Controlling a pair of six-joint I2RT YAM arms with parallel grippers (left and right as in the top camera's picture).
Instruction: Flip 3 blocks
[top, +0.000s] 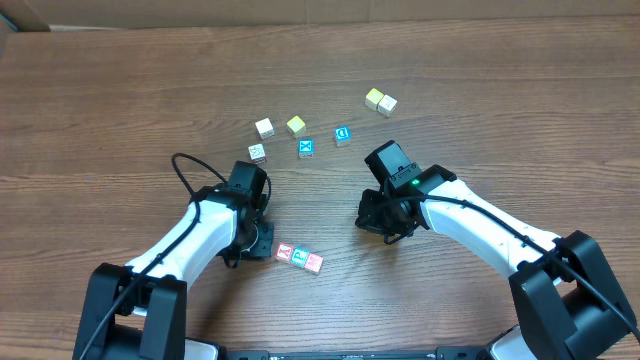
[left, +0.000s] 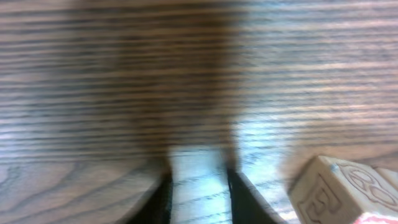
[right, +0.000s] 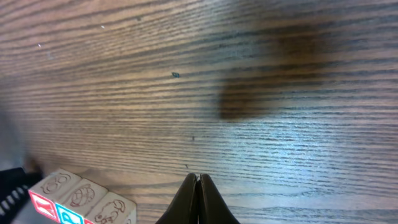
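Note:
Three letter blocks lie in a touching row near the table's front: a red-printed one (top: 284, 252), a blue-printed one (top: 298, 257) and another red-printed one (top: 313, 263). In the right wrist view the same row of blocks (right: 81, 199) sits at the lower left, with line drawings on their side faces. My left gripper (top: 262, 242) hangs just left of the row, jaws slightly open over bare table (left: 199, 199), and the nearest block (left: 336, 193) is off to its right, untouched. My right gripper (top: 383, 224) is shut on nothing (right: 198, 186), well right of the row.
Other cubes are scattered farther back: a white one (top: 264, 127), a yellow one (top: 296, 125), a blue X cube (top: 306, 148), a blue D cube (top: 342, 134), a pale one (top: 257, 152) and a yellow-white pair (top: 380, 101). A black cable (top: 185, 170) loops off the left arm.

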